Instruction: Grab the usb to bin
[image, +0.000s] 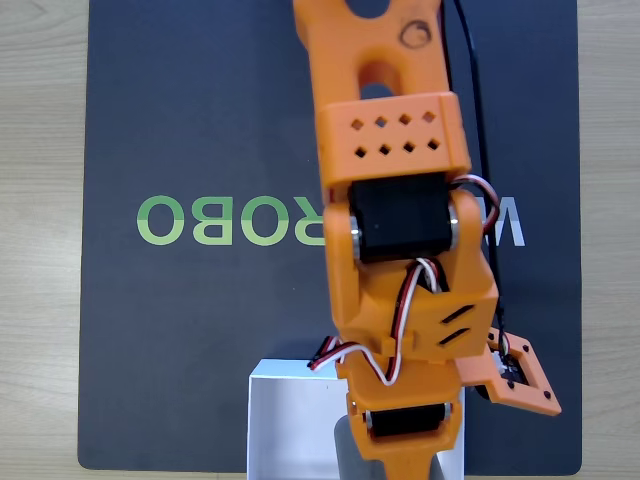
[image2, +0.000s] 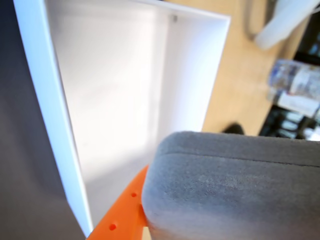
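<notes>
Filling the near corner of the wrist view, the usb (image2: 235, 190) was pinched in the orange jaws, one finger (image2: 125, 210) touching its side, above the open white bin (image2: 50, 125). In the fixed view the arm (image: 400, 250) leaned over the bin on a dark mat (image: 180, 120) upon the desk (image: 40, 200).

Grey matte usb (image2: 235, 190), thin seam along its side, held above the near right of the white open-topped bin (image2: 50, 120), whose interior is bare.
</notes>
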